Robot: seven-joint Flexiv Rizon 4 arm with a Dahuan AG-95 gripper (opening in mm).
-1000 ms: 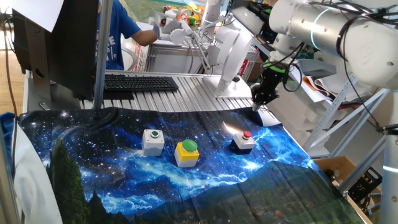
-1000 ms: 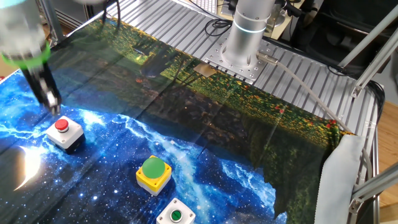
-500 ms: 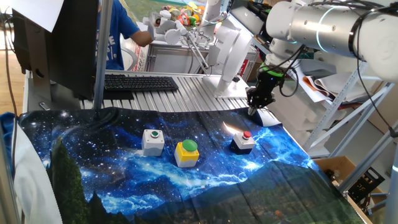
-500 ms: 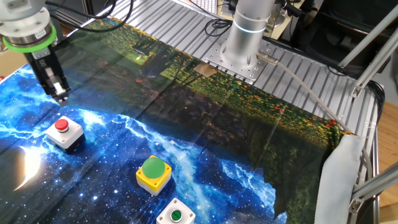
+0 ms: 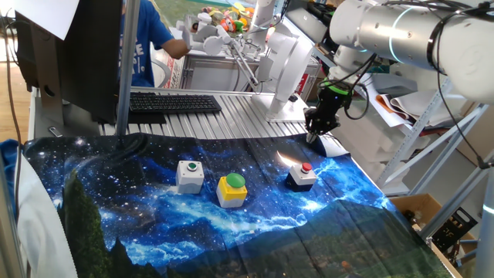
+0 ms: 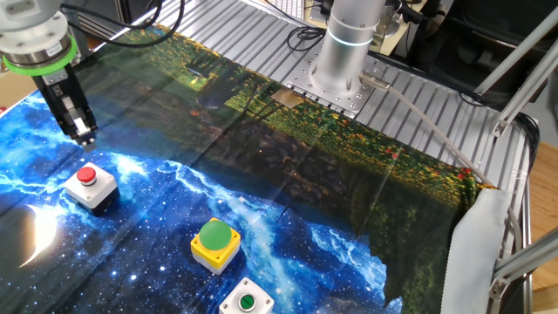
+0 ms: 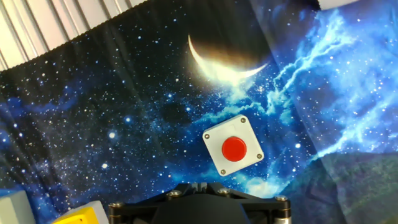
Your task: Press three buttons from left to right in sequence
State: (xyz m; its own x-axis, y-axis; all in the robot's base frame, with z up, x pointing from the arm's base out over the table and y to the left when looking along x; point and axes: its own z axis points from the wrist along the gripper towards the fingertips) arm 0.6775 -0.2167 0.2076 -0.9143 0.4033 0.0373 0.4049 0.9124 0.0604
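Note:
Three button boxes stand in a row on the starry cloth. The grey box with a small green cap (image 5: 189, 174) is on the left, also in the other fixed view (image 6: 246, 302). The yellow box with a large green dome (image 5: 231, 190) (image 6: 215, 243) is in the middle. The dark-sided, white-topped box with a small red cap (image 5: 302, 175) (image 6: 90, 185) (image 7: 233, 148) is on the right. My gripper (image 5: 312, 134) (image 6: 84, 136) hangs above the cloth just behind the red-capped box, touching nothing. The other fixed view shows the fingertips.
The arm's base (image 6: 342, 52) stands on the ribbed metal table behind the cloth. A keyboard (image 5: 174, 102) lies at the back, a person in blue (image 5: 147, 46) is behind it. A moon print (image 7: 224, 65) is on the cloth near the red button.
My gripper has shifted a little leftwards, towards the red-capped box, over the last second. It has barely moved in the last half second. The buttons have not moved.

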